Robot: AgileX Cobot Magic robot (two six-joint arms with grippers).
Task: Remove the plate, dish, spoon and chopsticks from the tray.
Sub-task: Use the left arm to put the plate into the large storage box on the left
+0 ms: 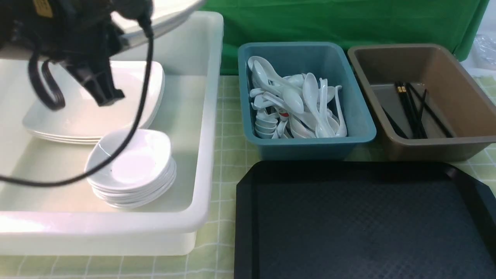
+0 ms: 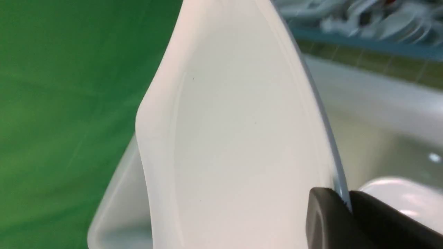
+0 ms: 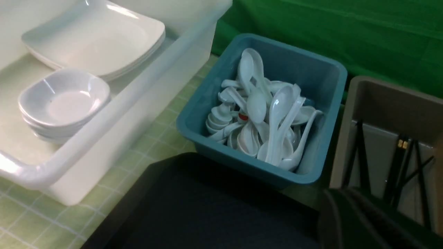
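My left gripper (image 2: 344, 204) is shut on the rim of the large white plate (image 2: 242, 138) and holds it tilted in the air. In the front view the plate (image 1: 170, 15) hangs above the white tub (image 1: 209, 116), with the left gripper (image 1: 131, 35) at its lower edge. The black tray (image 1: 360, 224) lies at the front right with no dishware showing on it; it also shows in the right wrist view (image 3: 207, 214). My right gripper (image 3: 349, 221) is dark, jaws together, out of the front view. Spoons (image 1: 298, 104) lie in the teal tub, chopsticks (image 1: 410, 112) in the brown tub.
In the white tub lie a stack of large plates (image 1: 77, 116) and a stack of small deep dishes (image 1: 131, 166). The teal tub (image 1: 360, 128) and brown tub (image 1: 457, 77) stand behind the tray. A green cloth hangs at the back. A black cable loops over the white tub.
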